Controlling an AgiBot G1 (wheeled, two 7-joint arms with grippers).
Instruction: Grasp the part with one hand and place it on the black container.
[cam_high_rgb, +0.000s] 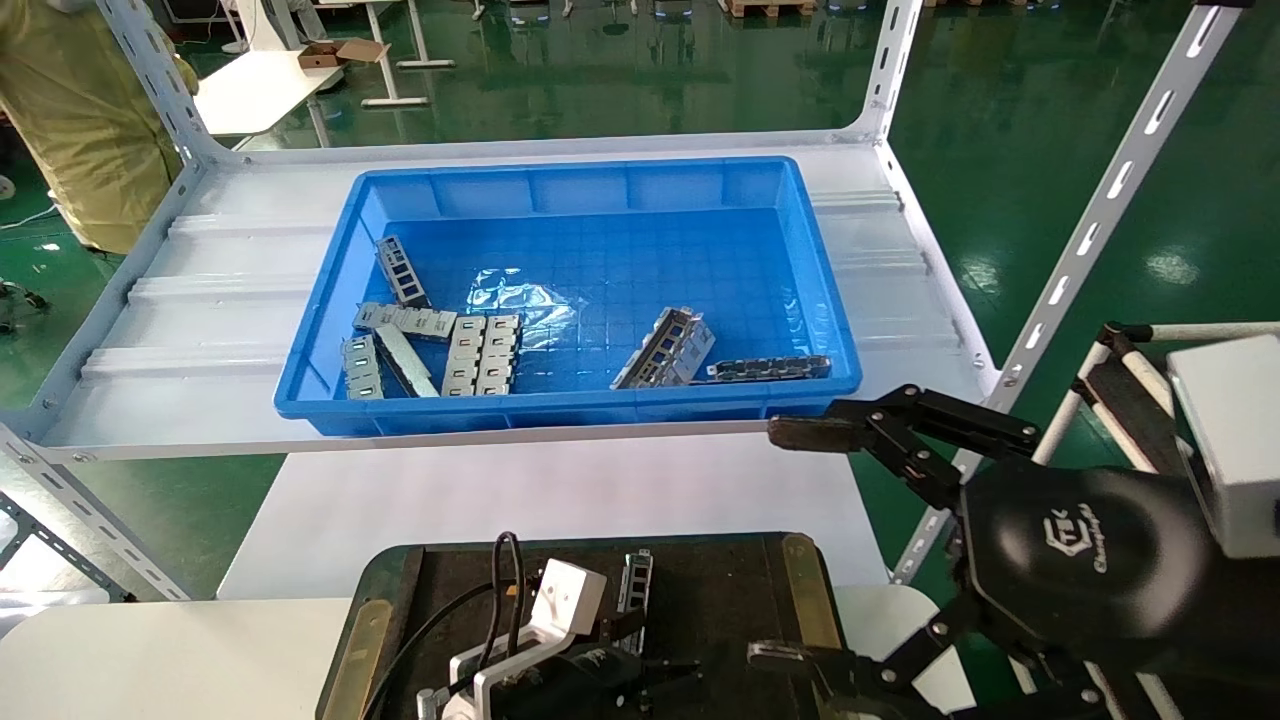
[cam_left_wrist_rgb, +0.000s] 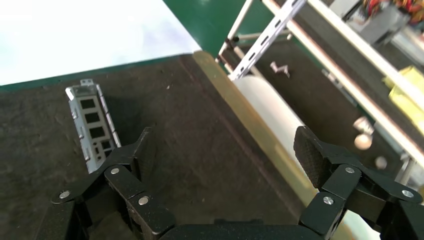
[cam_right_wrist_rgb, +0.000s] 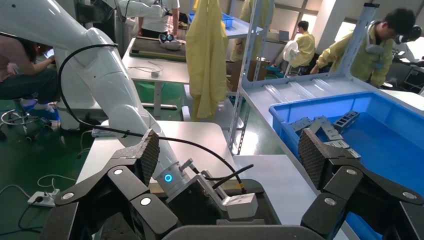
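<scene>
- Left hand (cam_left_wrist_rgb: 225, 155) hangs low over the black container (cam_high_rgb: 715, 590), fingers spread wide, holding nothing.
- Just beyond its fingertips, the part (cam_left_wrist_rgb: 92, 125) lies flat on the felt.
- Right hand (cam_high_rgb: 790, 540) waits wide open beside the container's right edge.
- Farther off, a blue bin (cam_high_rgb: 570, 180) holds more brackets.

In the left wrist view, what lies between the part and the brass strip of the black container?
Only bare black felt of the black container lies between the part and the brass strip.
</scene>
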